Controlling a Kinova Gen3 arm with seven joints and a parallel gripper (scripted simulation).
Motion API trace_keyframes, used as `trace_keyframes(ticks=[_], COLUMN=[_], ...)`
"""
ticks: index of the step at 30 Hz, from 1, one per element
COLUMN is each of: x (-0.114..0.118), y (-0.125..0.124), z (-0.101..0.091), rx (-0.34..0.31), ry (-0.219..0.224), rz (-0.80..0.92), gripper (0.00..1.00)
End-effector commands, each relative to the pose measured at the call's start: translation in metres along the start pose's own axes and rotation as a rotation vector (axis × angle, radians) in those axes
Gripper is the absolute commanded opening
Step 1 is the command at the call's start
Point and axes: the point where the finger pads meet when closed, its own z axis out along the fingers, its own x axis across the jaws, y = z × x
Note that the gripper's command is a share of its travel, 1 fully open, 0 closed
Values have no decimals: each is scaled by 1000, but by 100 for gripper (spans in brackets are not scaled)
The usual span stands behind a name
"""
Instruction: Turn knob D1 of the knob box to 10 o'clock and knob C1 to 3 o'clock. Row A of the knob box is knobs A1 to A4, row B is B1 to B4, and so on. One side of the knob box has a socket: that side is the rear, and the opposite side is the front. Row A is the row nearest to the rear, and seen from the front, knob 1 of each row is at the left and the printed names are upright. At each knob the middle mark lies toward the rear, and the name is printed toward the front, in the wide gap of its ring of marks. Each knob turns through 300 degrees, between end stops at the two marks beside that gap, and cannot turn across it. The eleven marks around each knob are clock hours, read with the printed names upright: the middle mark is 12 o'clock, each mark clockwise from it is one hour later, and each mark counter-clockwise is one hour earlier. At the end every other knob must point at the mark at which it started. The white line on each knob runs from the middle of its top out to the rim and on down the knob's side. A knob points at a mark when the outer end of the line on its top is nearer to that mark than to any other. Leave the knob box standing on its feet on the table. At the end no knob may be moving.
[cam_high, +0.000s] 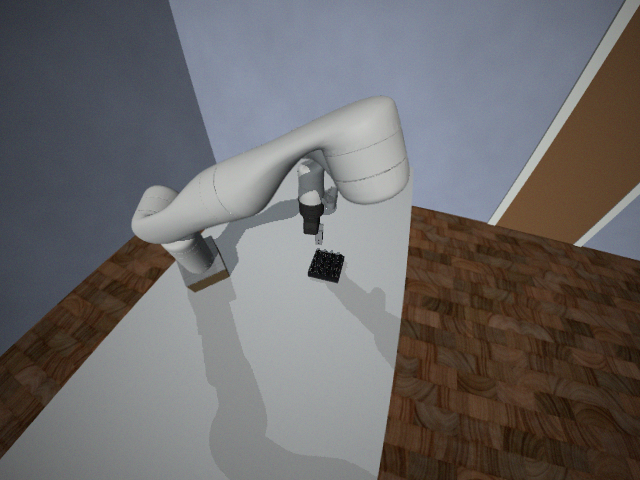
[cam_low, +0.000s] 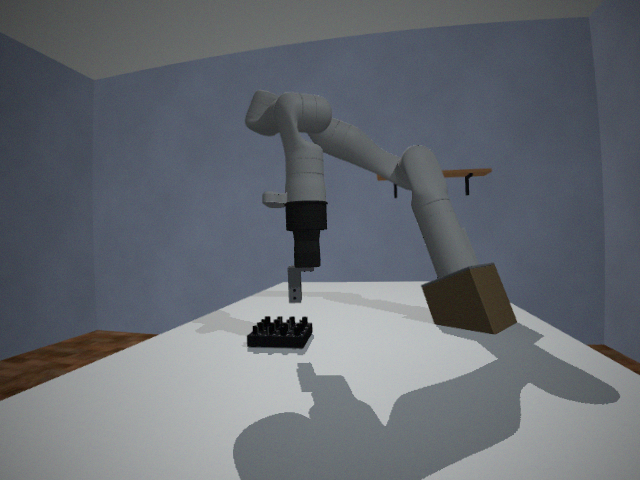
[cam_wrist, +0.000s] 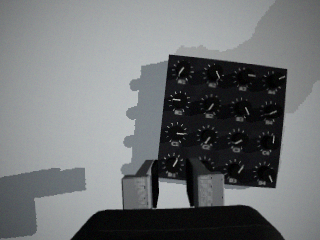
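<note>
now the gripper (cam_wrist: 172, 190) hangs above the knob box (cam_wrist: 225, 120) on the table (cam_low: 155, 413), fingers part open and gripping nothing. through the wrist view, knob d1 (cam_wrist: 171, 163) shows between the fingers, with c1 (cam_wrist: 176, 133) just behind it. descending off centre could nudge c1 or a neighbouring knob, or shove the box. no containers are in view.

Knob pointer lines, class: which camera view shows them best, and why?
The wrist view: it looks down on the knob box, so each white line reads clearly. The top and exterior views show only a small dark block.
</note>
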Motion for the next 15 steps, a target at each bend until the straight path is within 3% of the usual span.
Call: trace_keyframes(ticks=[1, 15], x=[0, 1], y=[-1, -1], z=[-2, -3], rx=[5, 7], ry=[-2, -5], rz=[21, 93], gripper=[46, 46])
